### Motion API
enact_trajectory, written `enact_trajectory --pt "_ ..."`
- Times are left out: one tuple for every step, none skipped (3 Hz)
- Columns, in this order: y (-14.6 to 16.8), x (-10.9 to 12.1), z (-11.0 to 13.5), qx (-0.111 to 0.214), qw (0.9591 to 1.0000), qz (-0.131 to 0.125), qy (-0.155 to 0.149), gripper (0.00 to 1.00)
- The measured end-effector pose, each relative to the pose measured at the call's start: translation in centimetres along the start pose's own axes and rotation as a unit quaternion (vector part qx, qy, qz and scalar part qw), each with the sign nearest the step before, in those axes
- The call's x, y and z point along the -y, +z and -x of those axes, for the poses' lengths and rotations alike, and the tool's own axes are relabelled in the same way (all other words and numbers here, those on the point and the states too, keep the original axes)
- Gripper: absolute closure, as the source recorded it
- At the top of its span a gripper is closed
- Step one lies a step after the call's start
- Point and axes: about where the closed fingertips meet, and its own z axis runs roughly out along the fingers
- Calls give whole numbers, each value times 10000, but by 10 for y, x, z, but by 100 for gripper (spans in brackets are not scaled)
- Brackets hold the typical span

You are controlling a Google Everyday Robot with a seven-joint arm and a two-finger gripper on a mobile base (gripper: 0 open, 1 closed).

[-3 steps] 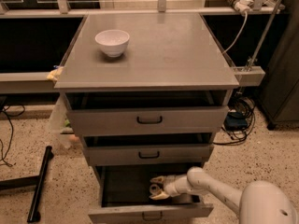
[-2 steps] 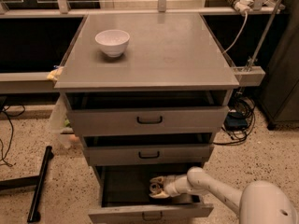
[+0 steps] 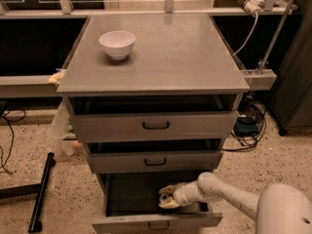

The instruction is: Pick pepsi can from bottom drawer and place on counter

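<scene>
Unmoved: bowl point(image 3: 117, 44) on counter point(image 3: 180, 57) | speckled floor point(image 3: 275, 172)

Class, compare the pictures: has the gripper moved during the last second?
Yes, slightly. The gripper stays inside the bottom drawer, but has moved slightly up and to the right, still below and right of the middle drawer's handle.

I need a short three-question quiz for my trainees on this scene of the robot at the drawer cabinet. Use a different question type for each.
1. True or false: the gripper reaches into the open bottom drawer.
2. What stands on the counter? A) a white bowl B) a red mug C) a plate
3. Fill in: the cabinet has ___ drawers.

Key: 1 true; 2 A; 3 three.
</scene>
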Motion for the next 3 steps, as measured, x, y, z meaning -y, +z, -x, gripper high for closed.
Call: enact_trajectory --pt "-16 -4 4 -130 9999 50 101 100" --pt "-79 -9 10 -557 9975 -49 439 100" --pt "-140 -14 48 -870 9940 -136 655 100"
